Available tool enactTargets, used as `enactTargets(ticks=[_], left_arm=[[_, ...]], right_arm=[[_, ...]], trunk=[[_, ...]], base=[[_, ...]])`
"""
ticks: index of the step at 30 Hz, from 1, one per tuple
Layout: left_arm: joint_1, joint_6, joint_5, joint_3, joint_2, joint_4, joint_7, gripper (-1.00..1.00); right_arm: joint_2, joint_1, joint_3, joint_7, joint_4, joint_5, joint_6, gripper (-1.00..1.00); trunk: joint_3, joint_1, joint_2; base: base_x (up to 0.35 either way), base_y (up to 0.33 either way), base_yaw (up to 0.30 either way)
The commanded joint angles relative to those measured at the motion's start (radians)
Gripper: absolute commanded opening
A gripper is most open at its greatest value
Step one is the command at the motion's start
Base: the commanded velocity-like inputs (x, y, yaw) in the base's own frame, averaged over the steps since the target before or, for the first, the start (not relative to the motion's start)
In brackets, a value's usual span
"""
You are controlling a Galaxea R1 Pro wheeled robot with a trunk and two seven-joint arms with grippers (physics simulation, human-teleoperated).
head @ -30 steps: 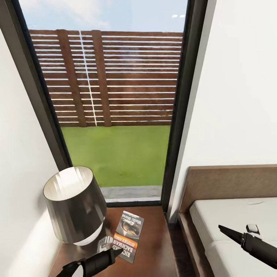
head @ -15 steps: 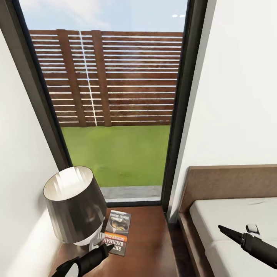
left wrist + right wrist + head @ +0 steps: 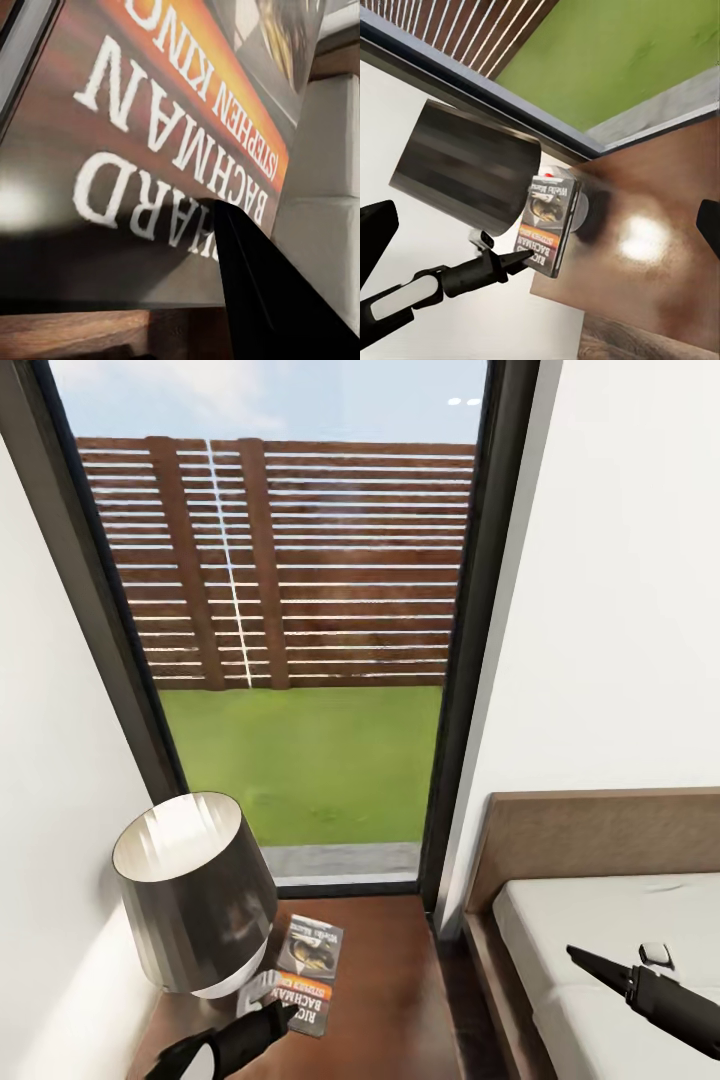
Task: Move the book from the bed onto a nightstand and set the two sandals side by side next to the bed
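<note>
The book [image 3: 309, 975] is held by the left gripper above the nightstand [image 3: 385, 1000], just right of a dark lamp [image 3: 193, 890] and near the foot of the tall window [image 3: 300, 630]. In the head view its cover faces up, orange band toward the near end, and the left gripper [image 3: 275, 1012] reaches its near edge. The left wrist view adds the close detail: the white lettering "RICHARD BACHMAN" across the cover [image 3: 172, 135] and one dark finger [image 3: 259, 289] lying against it; the fingers are clamped on the book. The right wrist view looks down from the other side, showing the book [image 3: 547, 223] raised off the brown wood, the lamp shade [image 3: 465, 169] beside it, and the left gripper [image 3: 521, 259] touching the book's edge. The right gripper [image 3: 585, 958] hangs over the bed [image 3: 600, 920] at the right, well apart from the nightstand; its fingers are wide apart.
</note>
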Motion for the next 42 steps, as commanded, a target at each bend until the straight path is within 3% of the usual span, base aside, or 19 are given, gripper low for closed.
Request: enactTargets(ticks=[1, 4, 7, 31, 33, 35, 38, 42], left_arm=[[0.0, 0.009, -0.011, 0.003, -0.001, -0.001, -0.002, -1.0], [0.0, 0.01, -0.044, 0.002, -0.001, -0.001, -0.006, -1.0], [0.0, 0.01, -0.054, 0.002, -0.002, -0.001, -0.009, -1.0], [0.0, 0.01, -0.057, 0.002, 0.0, -0.001, -0.012, -1.0], [0.0, 0.01, -0.057, 0.001, 0.0, -0.001, -0.036, -1.0], [0.0, 0.01, -0.058, -0.013, 0.003, -0.001, -0.111, -1.0], [0.0, 0.01, -0.059, -0.021, 0.009, -0.001, -0.162, -1.0], [0.0, 0.01, -0.059, -0.023, 0.013, 0.0, -0.184, -1.0]], right_arm=[[0.0, -0.001, 0.0, 0.0, 0.0, 0.002, 0.006, 1.0], [0.0, 0.0, 0.0, 0.0, 0.001, 0.028, 0.006, 1.0], [0.001, -0.001, 0.0, 0.001, 0.001, 0.039, 0.006, 1.0], [0.002, 0.0, 0.001, 0.0, -0.001, 0.044, 0.006, 1.0], [0.002, 0.0, 0.001, 0.0, -0.001, 0.044, 0.006, 1.0], [0.002, 0.0, 0.001, 0.0, -0.001, 0.044, 0.006, 1.0], [0.003, 0.0, 0.001, 0.0, -0.001, 0.044, 0.006, 1.0], [0.003, 0.0, 0.001, 0.0, -0.001, 0.044, 0.006, 1.0]], trunk=[[-0.001, 0.0, -0.001], [-0.001, 0.0, -0.001], [-0.004, 0.004, -0.008], [-0.079, 0.096, -0.176], [-0.086, 0.103, -0.19], [-0.086, 0.103, -0.19], [-0.086, 0.103, -0.19], [-0.086, 0.103, -0.19]], base=[[0.0, 0.0, 0.0], [0.0, 0.0, 0.0], [0.0, 0.0, 0.0], [0.0, 0.0, 0.0], [0.0, 0.0, 0.0], [0.0, 0.0, 0.0], [0.0, 0.0, 0.0], [0.0, 0.0, 0.0]])
